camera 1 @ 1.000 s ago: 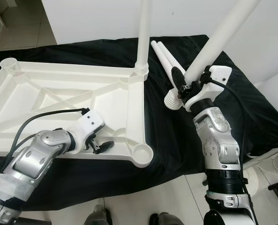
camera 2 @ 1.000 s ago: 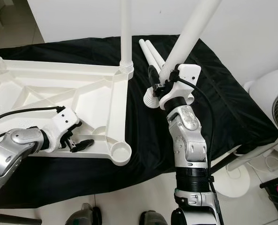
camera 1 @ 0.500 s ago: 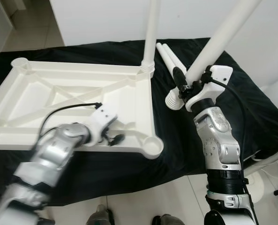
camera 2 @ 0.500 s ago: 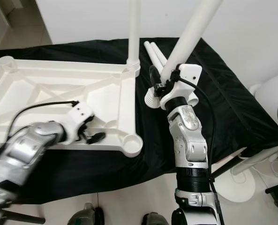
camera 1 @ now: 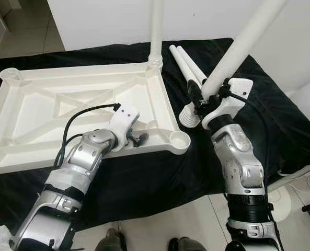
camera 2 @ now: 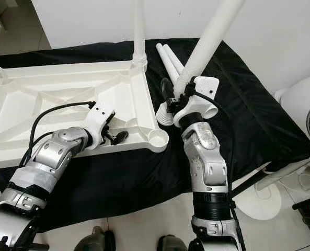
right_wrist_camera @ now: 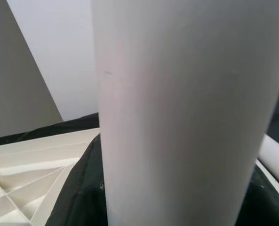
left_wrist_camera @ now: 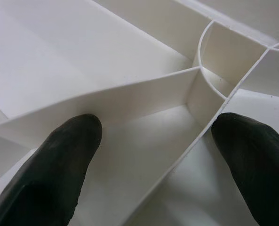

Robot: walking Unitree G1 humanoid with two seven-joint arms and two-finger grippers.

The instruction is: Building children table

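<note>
tabletop [camera 1: 66, 104], upside down, has swung so its near right socket [camera 1: 180, 140] sits closer to the leg [camera 1: 238, 44]. right gripper [camera 1: 201, 100] holds that leg; left gripper [camera 1: 136, 138], fingers wide, straddles a rib, so fitting looks next.

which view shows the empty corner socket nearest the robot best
The left eye view: the socket shows whole as a round cup at the tabletop's near corner, beside the left tool. The right eye view shows it equally whole. The left wrist view catches a curved wall, but not the socket's; the right wrist view shows the held leg.
</note>
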